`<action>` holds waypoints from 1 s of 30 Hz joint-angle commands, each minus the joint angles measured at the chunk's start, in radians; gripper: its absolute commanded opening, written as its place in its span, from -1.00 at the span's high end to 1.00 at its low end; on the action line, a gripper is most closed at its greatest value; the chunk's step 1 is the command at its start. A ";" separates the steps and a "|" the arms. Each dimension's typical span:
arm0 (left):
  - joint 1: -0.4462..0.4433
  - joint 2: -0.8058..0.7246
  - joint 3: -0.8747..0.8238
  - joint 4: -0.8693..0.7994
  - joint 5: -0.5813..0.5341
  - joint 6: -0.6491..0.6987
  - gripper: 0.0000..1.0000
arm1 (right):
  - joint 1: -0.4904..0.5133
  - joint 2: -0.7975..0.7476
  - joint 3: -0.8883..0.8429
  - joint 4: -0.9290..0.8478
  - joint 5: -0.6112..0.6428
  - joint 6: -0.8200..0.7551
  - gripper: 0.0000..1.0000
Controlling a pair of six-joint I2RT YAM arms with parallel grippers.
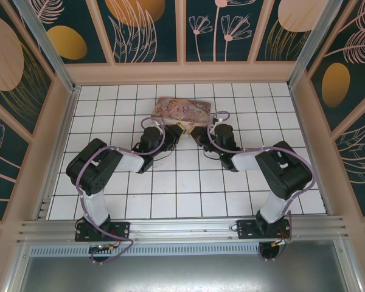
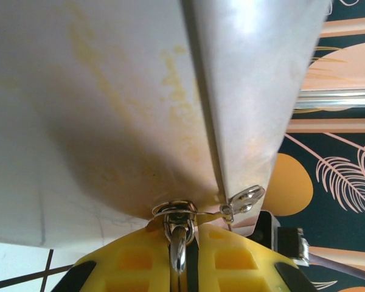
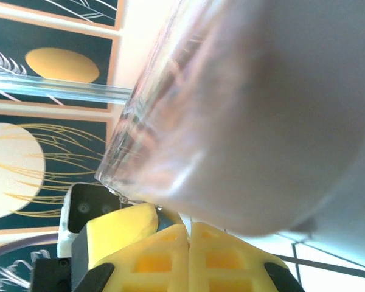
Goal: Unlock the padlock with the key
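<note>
The pink illustrated tin [image 1: 182, 109] lies at the back middle of the tiled floor, and both grippers meet at its front edge. My left gripper [image 1: 177, 129] [image 2: 184, 242] is shut on the small shiny padlock [image 2: 177, 220], which hangs from the tin's metal hasp [image 2: 246, 198]. My right gripper [image 1: 196, 131] [image 3: 188, 228] is shut, its yellow pads pressed together. A thin brownish sliver, the key [image 3: 175, 217], runs from its tips toward a bluish-grey patch of the padlock [image 3: 166, 221]. Most of the key is hidden. The tin's side looms blurred over both wrist views.
The white tiled floor [image 1: 188, 182] spreads out in front of the arms. Patterned walls [image 1: 30, 91] and a pale wooden frame close the cell on three sides. The left gripper's yellow finger [image 3: 118, 234] sits right beside my right fingertips.
</note>
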 commanded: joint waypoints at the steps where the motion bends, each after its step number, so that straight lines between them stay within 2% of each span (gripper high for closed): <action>1: -0.089 0.011 0.042 0.031 0.223 0.047 1.00 | 0.097 -0.071 0.079 0.021 -0.040 -0.202 1.00; 4: -0.089 0.017 0.046 0.032 0.223 0.046 1.00 | 0.102 -0.083 0.080 0.004 -0.029 -0.255 1.00; 7: -0.090 0.020 0.048 0.031 0.222 0.047 1.00 | 0.093 -0.070 0.064 0.044 -0.050 -0.210 1.00; 13: -0.090 0.025 0.045 0.023 0.221 0.052 1.00 | 0.075 0.058 -0.007 0.496 -0.153 0.194 1.00; 16: -0.089 0.023 0.048 0.010 0.216 0.058 1.00 | 0.092 0.073 0.003 0.555 -0.141 0.291 1.00; 20: -0.090 0.022 0.053 -0.004 0.214 0.066 1.00 | 0.102 0.037 0.027 0.483 -0.139 0.289 1.00; 25: -0.090 0.023 0.058 -0.019 0.214 0.079 1.00 | 0.098 -0.056 0.107 0.082 -0.116 0.021 1.00; 27: -0.089 0.026 0.056 -0.020 0.216 0.080 1.00 | 0.083 -0.055 0.102 0.057 -0.114 -0.005 1.00; 30: -0.089 0.028 0.053 -0.016 0.213 0.079 1.00 | 0.065 -0.022 0.088 0.136 -0.149 0.038 1.00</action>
